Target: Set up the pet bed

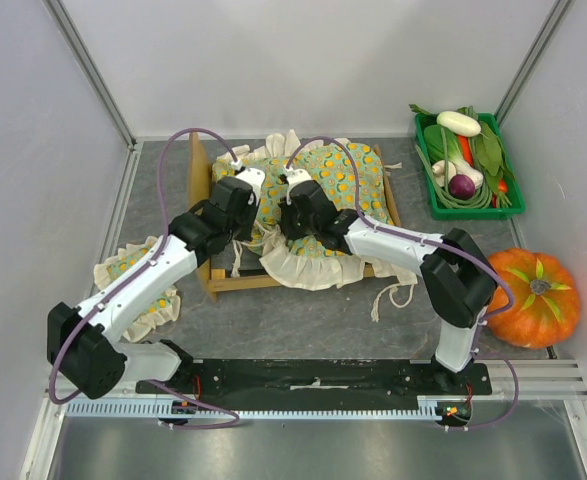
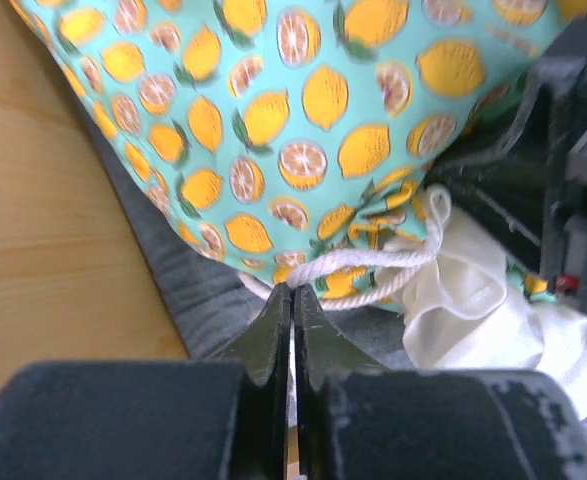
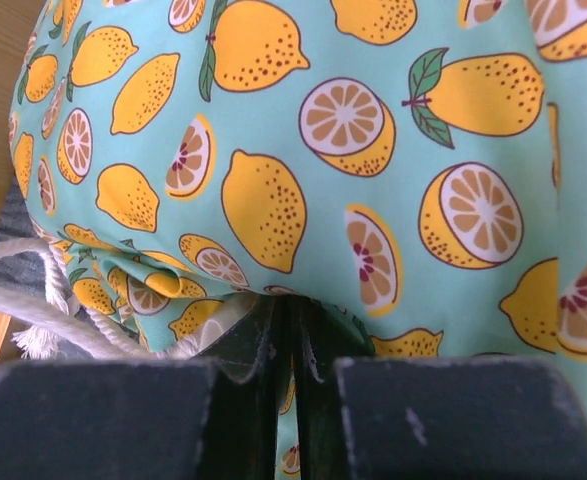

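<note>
While the pet bed [image 1: 195,185] is sitting at the middle of the table [image 1: 313,320], its pale, smooth-grained wooden frame is showing only along the tall headboard side, the near rail and the right end. A puffy cushion [image 1: 358,170] of turquoise lemon-print cloth with a limp cream frill is lying across it and hiding most of the dark grey woven base [image 2: 203,290]. Both arms are reaching in over the bed's left and right ends, elbows bent, wrists angling down onto the cushion side by side. The left gripper [image 2: 293,295] is pressing its jaws together and pinching the twisted white cord [image 2: 373,262] where it is emerging from the gathered cloth. The right gripper [image 3: 285,310] is holding its jaws almost closed on a fold of the cushion's cover, which is showing in the slit between them. A matching small pillow [image 1: 133,272] is lying just left of the bed, half covered by the left arm, its outline hard to make out.
</note>
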Available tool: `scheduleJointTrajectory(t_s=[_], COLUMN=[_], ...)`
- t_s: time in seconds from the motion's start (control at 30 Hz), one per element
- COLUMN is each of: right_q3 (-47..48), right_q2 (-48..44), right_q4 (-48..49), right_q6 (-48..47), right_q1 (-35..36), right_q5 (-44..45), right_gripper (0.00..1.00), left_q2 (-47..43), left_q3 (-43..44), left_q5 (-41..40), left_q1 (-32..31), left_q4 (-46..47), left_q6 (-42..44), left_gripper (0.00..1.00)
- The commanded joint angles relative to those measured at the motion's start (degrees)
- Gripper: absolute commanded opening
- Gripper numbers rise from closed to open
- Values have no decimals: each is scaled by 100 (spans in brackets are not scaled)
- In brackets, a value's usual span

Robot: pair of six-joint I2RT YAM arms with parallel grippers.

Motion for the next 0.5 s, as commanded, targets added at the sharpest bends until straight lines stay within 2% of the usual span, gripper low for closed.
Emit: scheduleJointTrajectory(t_s=[0.0, 0.1, 0.23, 0.3, 0.4, 0.47], right_q3=[-98, -177, -317, -457, -790, -1124], right_q2=[-323, -402, -727, -1095, -1614, -1991], right_q4=[-84, -111, -137, -93, 99, 685], right_q6=[-146, -138, -103, -15, 467, 1159], right_q1=[-85, -76, -85, -85, -76, -32], right_q5=[-52, -8, -69, -87, -305, -577], right_gripper=[13, 17, 32, 37, 48, 50], left_q2=[74, 426, 646, 655, 655, 673], left_q3=[543, 719, 729, 676, 588, 579], left_q5=[-404, -712, -687, -678, -599, -572], left_q1=[-19, -10, -10, -10, -10, -2], left_q4=[-119, -102, -76, 21, 153, 188], left_q6=[761, 999, 991, 921, 886, 886], left_gripper=[2, 2, 2, 2, 2, 2])
